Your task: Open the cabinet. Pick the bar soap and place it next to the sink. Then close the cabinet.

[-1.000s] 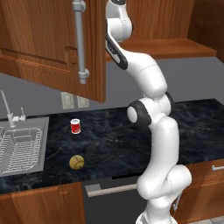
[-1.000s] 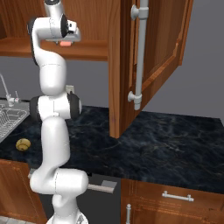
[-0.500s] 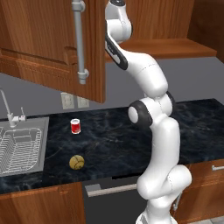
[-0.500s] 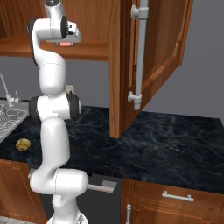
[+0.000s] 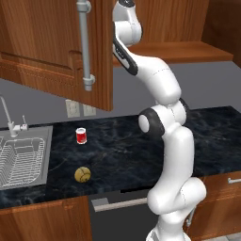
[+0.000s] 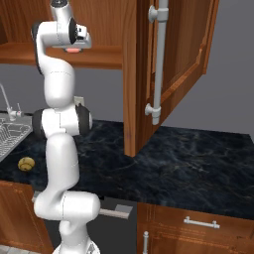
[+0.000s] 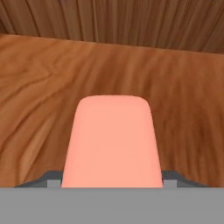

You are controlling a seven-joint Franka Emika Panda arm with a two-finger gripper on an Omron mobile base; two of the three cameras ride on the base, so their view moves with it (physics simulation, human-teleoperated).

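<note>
The arm reaches up into the open cabinet (image 5: 56, 52), and the end effector (image 7: 111, 183) sits at the near end of the bar soap (image 7: 111, 142), which lies flat on the wooden shelf (image 7: 35, 100) inside. In the hand view the salmon-pink block runs straight away from the camera, with a dark finger tip (image 7: 49, 178) peeking out on either side of its near end. The jaws straddle the soap, but whether the pads are pressing on it cannot be told, so it is not clear that the soap is gripped.

The main risk is a shallow hold. The tips appear to bracket only the near end of the block, so a pinch there could let the soap pivot or squirt forward toward the cabinet's back wall. If the arm lifts before the jaws bear firmly, the soap would likely stay on the shelf or drop.

The way out carries a second hazard. Both doors hang open close by the arm, so a wide swing could strike a door or its grey bar handle (image 5: 84, 44). On the dark desk (image 5: 117, 150) below, a red can (image 5: 81, 136) and a yellow-brown ball (image 5: 82, 174) lie near the sink (image 5: 23, 157), crowding the spot where the soap should go.
</note>
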